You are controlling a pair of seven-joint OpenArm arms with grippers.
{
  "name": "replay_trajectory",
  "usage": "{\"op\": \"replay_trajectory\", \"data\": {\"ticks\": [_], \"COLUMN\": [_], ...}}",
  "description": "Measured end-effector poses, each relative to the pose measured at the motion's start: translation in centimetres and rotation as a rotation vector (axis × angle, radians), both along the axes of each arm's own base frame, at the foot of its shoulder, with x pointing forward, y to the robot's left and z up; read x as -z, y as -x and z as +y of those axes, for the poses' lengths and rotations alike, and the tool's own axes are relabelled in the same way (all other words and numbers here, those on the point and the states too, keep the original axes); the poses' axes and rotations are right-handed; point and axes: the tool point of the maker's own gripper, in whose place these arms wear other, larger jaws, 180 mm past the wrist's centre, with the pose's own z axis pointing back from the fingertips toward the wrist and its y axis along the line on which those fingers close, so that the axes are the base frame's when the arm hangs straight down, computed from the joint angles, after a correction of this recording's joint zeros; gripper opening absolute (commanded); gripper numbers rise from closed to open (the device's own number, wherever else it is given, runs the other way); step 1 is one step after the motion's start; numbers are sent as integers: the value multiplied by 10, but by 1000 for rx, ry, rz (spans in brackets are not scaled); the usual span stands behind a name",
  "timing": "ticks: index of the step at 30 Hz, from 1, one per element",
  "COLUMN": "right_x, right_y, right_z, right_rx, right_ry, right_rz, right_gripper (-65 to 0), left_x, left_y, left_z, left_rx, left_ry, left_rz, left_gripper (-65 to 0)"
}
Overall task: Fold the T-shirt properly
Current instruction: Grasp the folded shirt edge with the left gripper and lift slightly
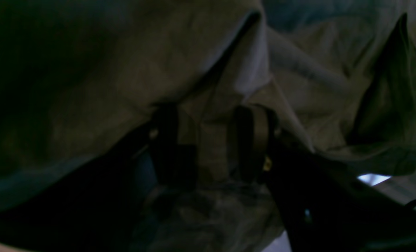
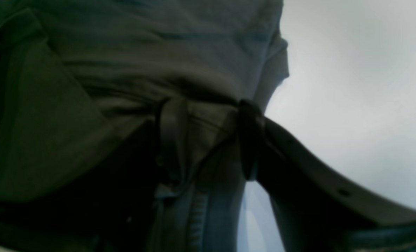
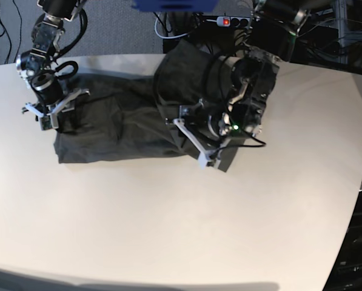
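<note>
The dark grey T-shirt lies crumpled across the back of the white table. On the right of the base view it is heaped up around my left arm. My left gripper is low over the shirt's right part. In its wrist view the fingers stand apart with a fold of the T-shirt between them. My right gripper is at the shirt's left end, fingers spread. In the right wrist view the T-shirt fills the gap of that gripper, and bare table shows to the right.
Behind the table's far edge lie a power strip with a red switch and cables. A blue object hangs at the top. The table's curved right edge is near dark equipment.
</note>
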Motion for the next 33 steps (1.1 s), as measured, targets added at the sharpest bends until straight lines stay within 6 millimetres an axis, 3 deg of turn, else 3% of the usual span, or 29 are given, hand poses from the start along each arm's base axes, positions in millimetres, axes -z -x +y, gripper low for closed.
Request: {"op": "replay_trajectory", "data": {"ticks": [11,19,28,31,33], "right_x": [0,0,0,0,0], "right_y": [0,1,1,1,1], "right_z": [0,0,0,0,0], "right_rx": [0,0,2,2,2], "right_ry": [0,0,-3,-3,-3], "right_rz": [0,2,0,0,0], "right_gripper": [-411,-411,-411,-411,-411], "left_x": [-1,0,-2,-9,-17], "left_y": [-1,-1,4,8,8], "left_z": [-3,-7,-21,-28,-31], "left_rx": [-1,-12,-10,-5,-2], "left_ry": [5,5,60,127,164], "left_rz": [-18,-19,5,25,18], "left_gripper": [-379,-572,-580,-625,-622]}}
